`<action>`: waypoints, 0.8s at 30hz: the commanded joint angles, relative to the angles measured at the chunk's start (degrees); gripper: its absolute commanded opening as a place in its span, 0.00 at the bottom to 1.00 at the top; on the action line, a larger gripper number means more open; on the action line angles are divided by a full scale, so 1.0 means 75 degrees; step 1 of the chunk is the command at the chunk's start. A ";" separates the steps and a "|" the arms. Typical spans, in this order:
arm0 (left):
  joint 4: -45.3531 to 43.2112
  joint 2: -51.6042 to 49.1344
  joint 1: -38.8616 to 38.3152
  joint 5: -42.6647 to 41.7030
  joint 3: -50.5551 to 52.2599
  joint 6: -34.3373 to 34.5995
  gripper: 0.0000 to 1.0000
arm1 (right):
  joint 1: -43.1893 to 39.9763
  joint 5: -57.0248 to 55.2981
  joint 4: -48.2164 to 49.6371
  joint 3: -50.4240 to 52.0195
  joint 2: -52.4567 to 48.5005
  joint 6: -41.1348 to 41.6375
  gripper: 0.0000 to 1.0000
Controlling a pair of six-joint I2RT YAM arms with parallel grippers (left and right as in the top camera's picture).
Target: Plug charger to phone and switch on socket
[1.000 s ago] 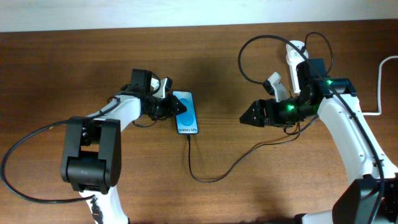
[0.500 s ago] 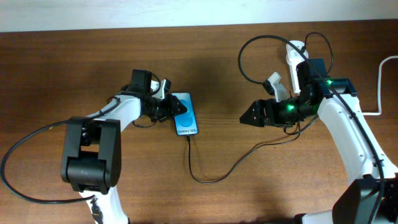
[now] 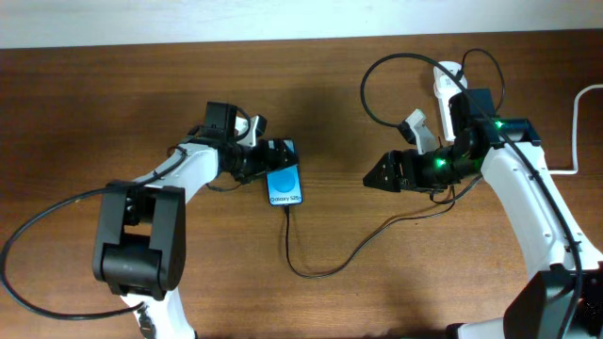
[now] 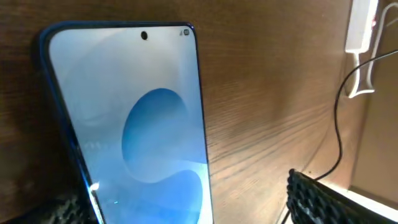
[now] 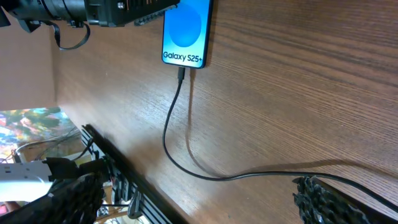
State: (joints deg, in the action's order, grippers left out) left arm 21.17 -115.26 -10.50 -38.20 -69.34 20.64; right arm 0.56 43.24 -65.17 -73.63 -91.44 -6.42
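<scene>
The phone point(image 3: 285, 186) lies flat on the table, blue screen up, and fills about a third of the left wrist view point(image 4: 137, 124). My left gripper point(image 3: 272, 156) hovers over the phone's top end, open; one finger point(image 4: 314, 198) stands well off the phone's edge. The charger point(image 3: 294, 256), a thin black cable, is plugged into the phone's lower end point(image 5: 181, 73) and loops across the wood toward the right arm. My right gripper point(image 3: 379, 177) hangs open above the table with nothing in it point(image 5: 199, 208). The socket point(image 3: 443, 83) lies at the back right, partly hidden by the right arm.
A thick white cord point(image 3: 577, 122) runs along the far right edge. The white strip with its red mark also shows in the left wrist view point(image 4: 359, 25). The table's edge point(image 5: 118, 165) and clutter beyond it appear in the right wrist view.
My left gripper opened wide and shifted slightly right over the phone's top end. The phone, cable and right arm stayed where they were.
</scene>
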 commanded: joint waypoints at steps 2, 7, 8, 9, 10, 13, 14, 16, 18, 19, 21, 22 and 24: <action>0.0201 -0.0274 0.0009 0.0670 0.0213 -0.0041 0.98 | -0.0041 -0.0061 -0.0003 -0.0070 0.0137 -0.0090 0.98; 0.0338 -0.0274 0.0009 0.0673 0.0213 -0.0041 1.00 | -0.0041 -0.0061 -0.0003 -0.0070 0.0137 -0.0090 0.98; 0.0367 -0.0274 0.0009 0.0673 0.0213 -0.0041 1.00 | -0.0041 -0.0061 -0.0003 -0.0070 0.0137 -0.0090 0.98; 0.0423 -0.0274 0.0017 0.0673 0.0213 -0.0041 1.00 | -0.0041 -0.0061 -0.0003 -0.0070 0.0137 -0.0090 0.98; 0.0452 -0.0274 0.0023 0.0676 0.0213 -0.0041 1.00 | -0.0041 -0.0061 -0.0003 -0.0070 0.0137 -0.0090 0.99; 0.0530 -0.0274 0.0020 0.0702 0.0213 -0.0041 0.99 | -0.0041 -0.0061 -0.0003 -0.0070 0.0137 -0.0090 0.99; 0.0536 -0.0274 0.0020 0.0702 0.0213 -0.0041 0.99 | -0.0041 -0.0061 -0.0009 -0.0070 0.0137 -0.0090 0.98; 0.0539 -0.0274 0.0020 0.0699 0.0213 -0.0041 0.99 | -0.0041 -0.0061 -0.0009 -0.0070 0.0137 -0.0090 0.98; 0.0577 -0.0274 0.0023 0.0702 0.0213 -0.0041 1.00 | -0.0041 -0.0061 -0.0029 -0.0070 0.0137 -0.0090 0.98; 0.0624 -0.0274 0.0020 0.0796 0.0213 0.0035 1.00 | -0.0041 -0.0061 -0.0035 -0.0070 0.0137 -0.0090 0.98; 0.0828 -0.0274 0.0020 0.1247 0.0213 0.0498 1.00 | -0.0041 -0.0061 -0.0032 -0.0070 0.0137 -0.0090 0.99; 0.0915 -0.0274 0.0020 0.1361 0.0213 0.0650 0.99 | -0.0041 -0.0058 -0.0032 -0.0070 0.0137 -0.0090 0.98; 0.0938 -0.0274 0.0020 0.1358 0.0213 0.0790 0.99 | -0.0041 -0.0061 -0.0032 -0.0070 0.0137 -0.0090 0.98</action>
State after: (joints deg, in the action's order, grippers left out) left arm 26.28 -114.59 -10.55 -36.47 -70.11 23.46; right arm 0.56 43.07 -65.39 -73.63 -91.44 -6.42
